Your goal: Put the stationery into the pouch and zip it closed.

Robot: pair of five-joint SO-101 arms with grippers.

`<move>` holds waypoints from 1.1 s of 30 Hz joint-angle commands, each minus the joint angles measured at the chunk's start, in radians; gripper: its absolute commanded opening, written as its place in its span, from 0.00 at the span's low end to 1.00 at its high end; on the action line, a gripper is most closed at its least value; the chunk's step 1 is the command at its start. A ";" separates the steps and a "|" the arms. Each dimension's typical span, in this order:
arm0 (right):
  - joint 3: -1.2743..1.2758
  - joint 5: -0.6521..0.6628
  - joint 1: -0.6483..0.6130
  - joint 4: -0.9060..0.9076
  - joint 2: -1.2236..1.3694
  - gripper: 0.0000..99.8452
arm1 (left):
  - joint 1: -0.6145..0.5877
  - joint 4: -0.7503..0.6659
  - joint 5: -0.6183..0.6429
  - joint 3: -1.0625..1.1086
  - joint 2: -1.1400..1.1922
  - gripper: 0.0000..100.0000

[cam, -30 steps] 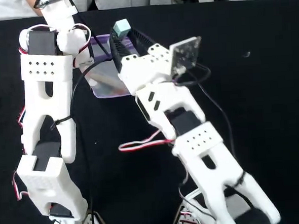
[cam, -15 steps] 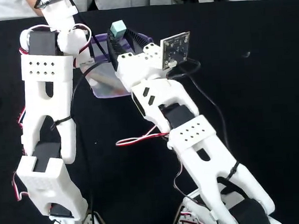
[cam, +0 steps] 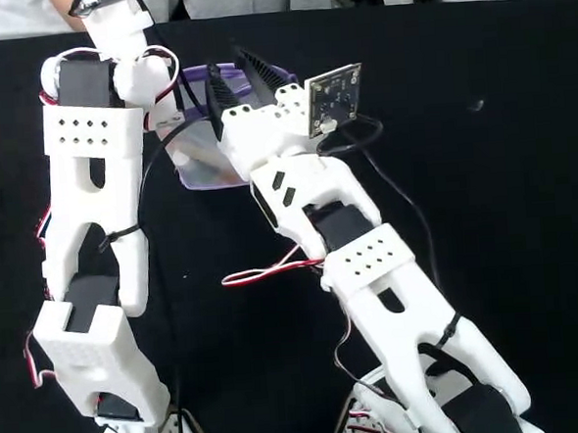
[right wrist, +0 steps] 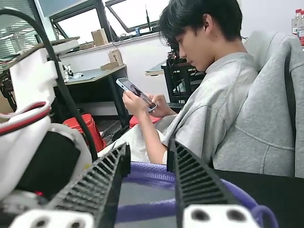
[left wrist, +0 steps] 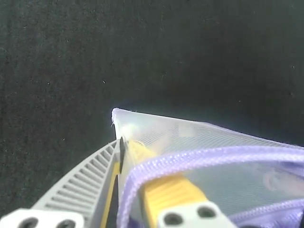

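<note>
Pouch (cam: 203, 164) on black table (cam: 521, 163)

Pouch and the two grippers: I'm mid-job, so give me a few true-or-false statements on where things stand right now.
1. The left gripper is shut on the rim of the pouch. True.
2. The right gripper holds a piece of stationery. False: its black fingers are apart with nothing between them.
3. The pouch is zipped closed. False: its zip is open and the mouth gapes.
4. The right gripper is at the pouch's mouth. True.
5. The table is white. False: it is black.
</note>
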 commanded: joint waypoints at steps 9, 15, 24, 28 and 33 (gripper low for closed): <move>-0.139 0.097 0.098 0.261 -0.191 0.13 | -0.021 -0.020 -0.008 -0.002 -0.003 0.03; -0.197 0.097 0.224 0.480 -0.369 0.13 | -0.019 -0.020 -0.008 -0.002 -0.003 0.03; 0.019 0.143 0.428 0.582 -0.456 0.13 | -0.015 -0.021 -0.008 -0.002 0.005 0.03; 0.186 0.198 0.382 0.516 -0.504 0.13 | -0.015 -0.021 -0.008 -0.002 0.005 0.03; 0.367 0.204 0.272 0.430 -0.615 0.13 | -0.015 -0.021 -0.008 -0.002 0.005 0.03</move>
